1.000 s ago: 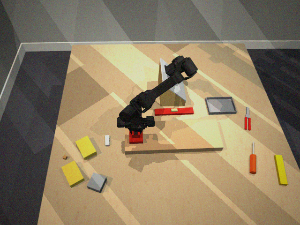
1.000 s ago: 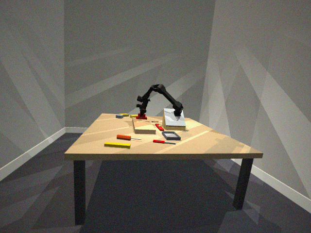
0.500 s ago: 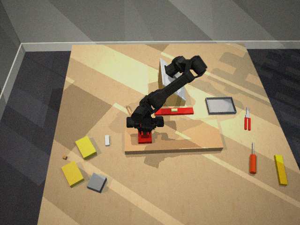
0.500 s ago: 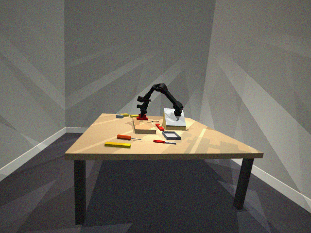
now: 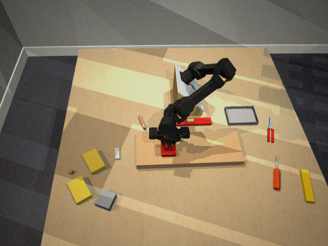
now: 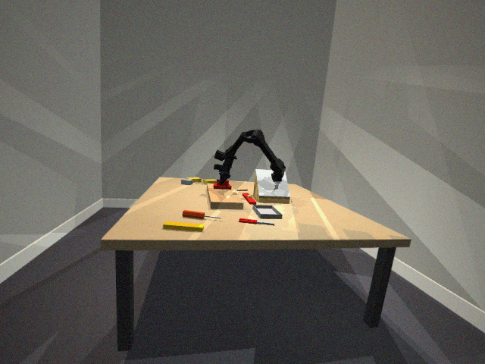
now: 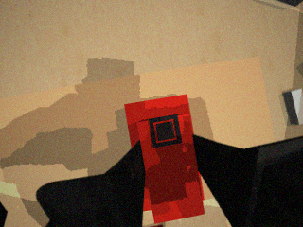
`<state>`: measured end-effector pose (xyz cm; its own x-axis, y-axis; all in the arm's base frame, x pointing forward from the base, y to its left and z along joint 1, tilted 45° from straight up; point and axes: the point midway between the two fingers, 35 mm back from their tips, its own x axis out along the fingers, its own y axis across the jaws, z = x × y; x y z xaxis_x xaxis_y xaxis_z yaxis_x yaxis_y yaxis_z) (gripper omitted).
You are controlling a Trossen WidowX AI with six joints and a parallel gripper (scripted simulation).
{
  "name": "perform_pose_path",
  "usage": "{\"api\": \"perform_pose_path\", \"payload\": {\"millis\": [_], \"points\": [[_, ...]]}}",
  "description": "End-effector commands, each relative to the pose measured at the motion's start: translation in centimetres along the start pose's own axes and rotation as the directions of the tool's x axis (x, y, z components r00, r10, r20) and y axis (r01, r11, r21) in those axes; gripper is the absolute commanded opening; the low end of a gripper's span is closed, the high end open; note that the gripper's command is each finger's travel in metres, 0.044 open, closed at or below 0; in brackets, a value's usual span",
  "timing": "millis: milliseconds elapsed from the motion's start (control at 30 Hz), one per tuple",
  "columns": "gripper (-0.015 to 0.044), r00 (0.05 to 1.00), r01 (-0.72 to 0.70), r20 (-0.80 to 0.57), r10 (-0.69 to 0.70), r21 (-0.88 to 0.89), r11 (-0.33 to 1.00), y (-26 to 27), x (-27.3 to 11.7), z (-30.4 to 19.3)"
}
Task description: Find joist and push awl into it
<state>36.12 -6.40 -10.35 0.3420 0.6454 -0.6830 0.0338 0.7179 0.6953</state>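
My gripper (image 5: 168,145) (image 6: 223,182) (image 7: 163,140) is shut on the red stud finder (image 5: 168,152) (image 6: 222,186) (image 7: 170,170). The stud finder is over the left part of the floor panel (image 5: 206,157) (image 6: 225,202) (image 7: 227,95), on it or just above it; I cannot tell which. Its dark square display shows a red square outline in the wrist view. The awl (image 5: 141,121) (image 6: 242,189), with an orange handle, lies behind the panel's left end. The grey tray (image 5: 242,123) (image 6: 270,216) stands behind the panel's right end. No joist is visible.
A red level (image 5: 204,121) (image 6: 248,198) and a white-faced wedge (image 5: 178,85) (image 6: 261,186) stand behind the panel. Red-handled pliers (image 5: 269,135), a screwdriver (image 5: 276,178) and a yellow bar (image 5: 307,185) lie right. A white block (image 5: 117,153) (image 7: 297,104), yellow blocks (image 5: 94,161) and a grey block (image 5: 105,199) lie left.
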Motion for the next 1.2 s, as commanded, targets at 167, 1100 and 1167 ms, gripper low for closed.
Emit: {"api": "perform_pose_path", "payload": {"millis": [167, 1100, 1167], "points": [[0.0, 1.0, -0.009, -0.003, 0.009, 0.003, 1.0, 3.4, 0.1, -0.2], [0.0, 1.0, -0.014, -0.004, 0.014, 0.006, 1.0, 12.7, 0.0, -0.2], [0.0, 1.0, -0.014, -0.004, 0.014, 0.006, 1.0, 13.3, 0.0, -0.2]]}}
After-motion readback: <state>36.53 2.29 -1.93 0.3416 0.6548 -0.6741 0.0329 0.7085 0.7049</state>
